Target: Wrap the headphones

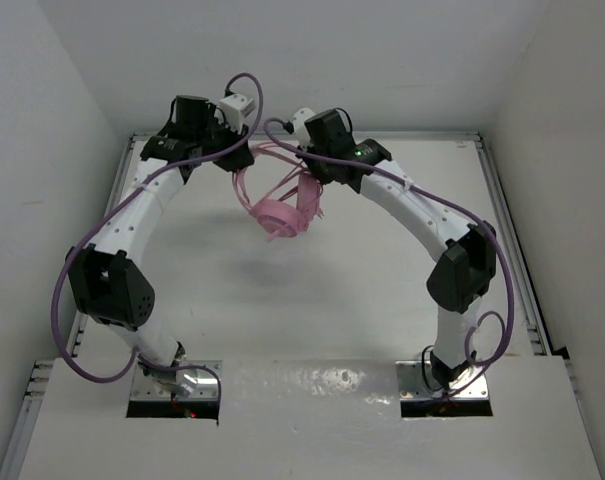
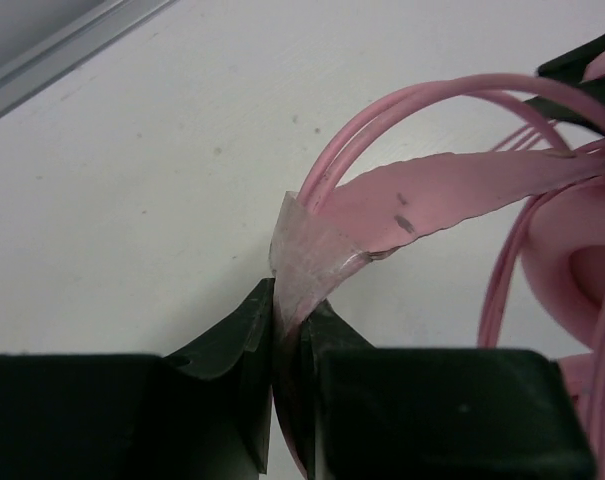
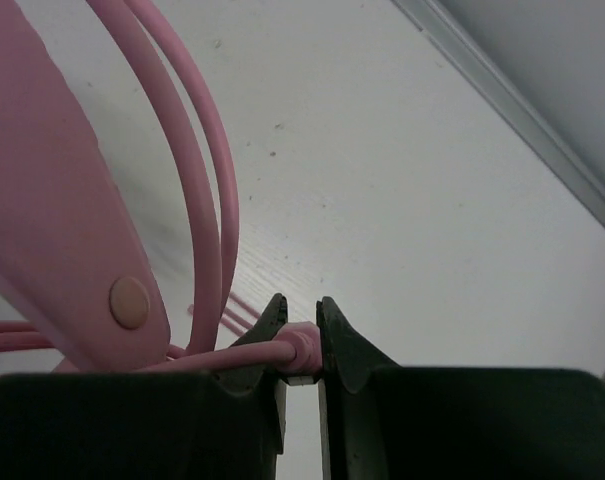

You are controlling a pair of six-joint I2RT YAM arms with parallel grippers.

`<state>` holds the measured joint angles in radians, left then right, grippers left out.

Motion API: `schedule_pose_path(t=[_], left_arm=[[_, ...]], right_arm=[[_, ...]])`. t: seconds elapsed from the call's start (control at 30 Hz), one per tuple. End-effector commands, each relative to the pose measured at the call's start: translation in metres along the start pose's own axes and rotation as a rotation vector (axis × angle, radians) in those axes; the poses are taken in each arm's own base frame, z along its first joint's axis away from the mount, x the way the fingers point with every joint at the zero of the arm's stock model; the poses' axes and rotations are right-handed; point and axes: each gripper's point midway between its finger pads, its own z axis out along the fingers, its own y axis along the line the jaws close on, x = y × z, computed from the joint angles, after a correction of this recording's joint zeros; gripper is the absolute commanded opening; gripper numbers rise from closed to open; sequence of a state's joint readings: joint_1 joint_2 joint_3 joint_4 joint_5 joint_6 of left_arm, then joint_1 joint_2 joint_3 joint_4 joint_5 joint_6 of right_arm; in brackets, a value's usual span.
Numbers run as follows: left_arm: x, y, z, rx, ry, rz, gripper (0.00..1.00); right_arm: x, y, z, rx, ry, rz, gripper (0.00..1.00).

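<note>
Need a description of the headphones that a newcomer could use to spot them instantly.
On the white table, look toward the far edge, between the two arm tips. The headphones are held there, pinched by the left gripper and right gripper. They are pink with thin cord, unlike the thicker purple cables.

White arms (image 1: 142,200), black joints (image 1: 112,290), purple cables (image 1: 54,305)

There was one table (image 1: 322,310). Above the table were one pair of headphones (image 1: 280,216), two arms, a left arm (image 1: 132,215) and a right arm (image 1: 412,200), and two purple cables (image 1: 58,300).
</note>
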<state>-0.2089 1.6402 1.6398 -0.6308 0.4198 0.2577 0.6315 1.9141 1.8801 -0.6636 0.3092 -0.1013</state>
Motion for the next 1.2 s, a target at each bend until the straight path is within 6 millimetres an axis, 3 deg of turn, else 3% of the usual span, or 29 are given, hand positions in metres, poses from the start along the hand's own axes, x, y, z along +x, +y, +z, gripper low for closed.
schedule_pose_path(t=[0.0,0.07,0.13,0.17,0.23,0.3,0.33,0.4,0.43,0.6,0.77,0.87,0.93,0.97,1.0,1.03,1.1,1.17], left_arm=[[-0.035,-0.054,-0.031,0.225,-0.102,-0.059,0.00],[-0.040,-0.060,-0.035,0.258,-0.121,-0.079,0.00],[-0.046,-0.060,-0.035,0.264,-0.141,-0.109,0.00],[-0.048,-0.061,-0.035,0.268,-0.150,-0.117,0.00],[-0.053,-0.062,-0.036,0.277,-0.165,-0.128,0.00],[-0.052,-0.059,-0.034,0.262,-0.164,-0.125,0.00],[-0.051,-0.057,-0.033,0.247,-0.159,-0.124,0.00],[-0.045,-0.047,-0.029,0.195,-0.144,-0.128,0.00],[-0.042,-0.045,-0.027,0.184,-0.138,-0.132,0.00],[-0.041,-0.035,-0.017,0.142,-0.143,-0.176,0.00],[-0.042,-0.021,-0.010,0.066,-0.146,-0.242,0.00],[-0.042,-0.013,-0.006,0.025,-0.145,-0.255,0.00],[-0.041,-0.003,-0.004,-0.029,-0.144,-0.265,0.00],[-0.041,0.001,-0.003,-0.049,-0.144,-0.268,0.00],[-0.041,0.005,-0.003,-0.077,-0.144,-0.271,0.00],[-0.043,0.007,-0.003,-0.088,-0.149,-0.270,0.00],[-0.044,0.010,-0.004,-0.103,-0.154,-0.269,0.00],[-0.048,0.012,-0.005,-0.111,-0.162,-0.267,0.00]], right_arm=[[-0.045,-0.030,-0.024,0.030,-0.217,0.140,0.00],[-0.037,-0.020,-0.020,-0.029,-0.211,0.166,0.03],[-0.026,-0.007,-0.020,-0.126,-0.209,0.165,0.15],[-0.022,-0.006,-0.020,-0.135,-0.209,0.169,0.39],[-0.022,-0.008,-0.029,-0.151,-0.235,0.212,0.55],[-0.008,-0.015,-0.029,-0.152,-0.216,0.262,0.65],[-0.005,-0.029,-0.035,-0.133,-0.221,0.289,0.66],[0.003,-0.037,-0.043,-0.136,-0.201,0.315,0.70],[0.000,-0.047,-0.052,-0.121,-0.211,0.316,0.73],[-0.002,-0.055,-0.083,-0.119,-0.196,0.323,0.97],[-0.005,-0.060,-0.107,-0.113,-0.173,0.372,0.99],[-0.023,-0.061,-0.122,-0.134,-0.209,0.483,0.92],[-0.035,-0.048,-0.125,-0.193,-0.227,0.598,0.85],[-0.047,-0.032,-0.126,-0.237,-0.243,0.610,0.84],[-0.051,-0.026,-0.126,-0.224,-0.247,0.601,0.84],[-0.060,-0.008,-0.127,-0.227,-0.240,0.570,0.86],[-0.062,0.000,-0.121,-0.173,-0.225,0.521,0.87],[-0.066,0.023,-0.108,-0.206,-0.194,0.481,0.88]])
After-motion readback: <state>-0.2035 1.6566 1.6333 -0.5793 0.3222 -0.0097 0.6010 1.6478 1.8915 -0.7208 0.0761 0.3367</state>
